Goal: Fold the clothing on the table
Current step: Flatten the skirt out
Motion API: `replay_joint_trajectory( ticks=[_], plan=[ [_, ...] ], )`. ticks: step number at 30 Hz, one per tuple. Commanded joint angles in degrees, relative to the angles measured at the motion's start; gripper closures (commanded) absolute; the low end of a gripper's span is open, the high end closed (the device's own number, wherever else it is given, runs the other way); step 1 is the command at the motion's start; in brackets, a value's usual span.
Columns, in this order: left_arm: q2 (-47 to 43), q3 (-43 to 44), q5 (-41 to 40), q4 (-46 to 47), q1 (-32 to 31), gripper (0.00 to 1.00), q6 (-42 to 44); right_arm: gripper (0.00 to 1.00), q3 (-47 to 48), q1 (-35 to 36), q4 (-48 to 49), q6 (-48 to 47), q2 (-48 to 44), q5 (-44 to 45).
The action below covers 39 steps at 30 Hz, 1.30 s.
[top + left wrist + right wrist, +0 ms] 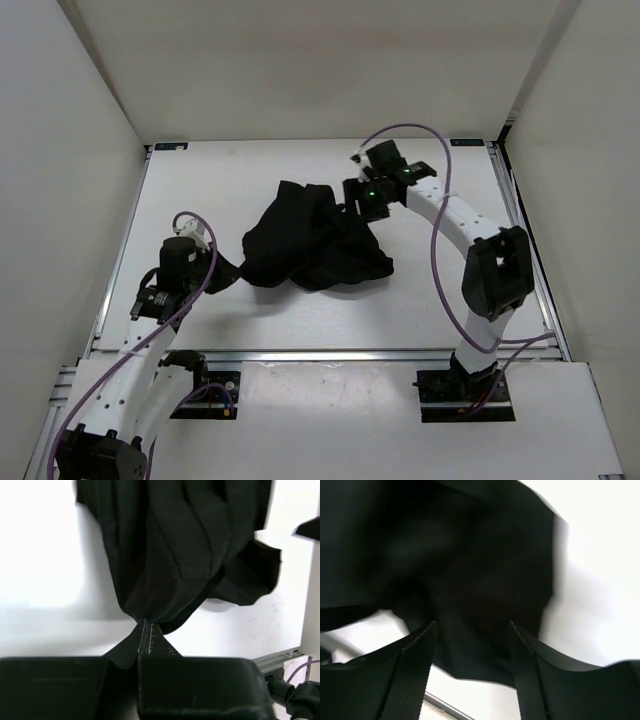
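Clothing (315, 240) lying bunched at mid-table (300, 320), draping soft and limp. Left gripper (142, 647) clamping its seamed edge; right gripper (472, 650) hovering, fingers apart, over the far-right hem, likely the firmest hold.

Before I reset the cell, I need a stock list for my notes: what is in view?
clothing: one, black, bunched at mid-table
table: one, white with aluminium rails, under everything
walls: white, enclosing the table
cables: purple, looping along both arms
arms: two, white and black, based at the near edge
left claw: one, black, shut on the clothing's left edge
right claw: one, black, open over the clothing's far right edge
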Motion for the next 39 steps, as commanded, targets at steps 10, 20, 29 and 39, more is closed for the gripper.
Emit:
replay_joint_trajectory(
  ticks=[10,20,29,39],
  plan=[
    [7.1,4.7,-2.4,-0.4,-1.9,1.0,1.5,0.39,11.3,14.1,-0.2,-0.3,14.4,-15.9],
    [9.8,9.1,-3.6,-1.2,-4.5,1.0,2.5,0.38,16.8,16.7,-2.0,-1.2,19.3,-13.8],
    [9.2,9.2,-3.1,-1.5,-5.1,1.0,2.2,0.38,15.0,18.3,-1.8,-0.6,17.2,-12.7],
    [9.7,17.1,-6.3,-4.8,-4.8,1.0,5.1,0.54,2.7,17.2,-3.9,-3.6,16.2,9.4]
  ],
)
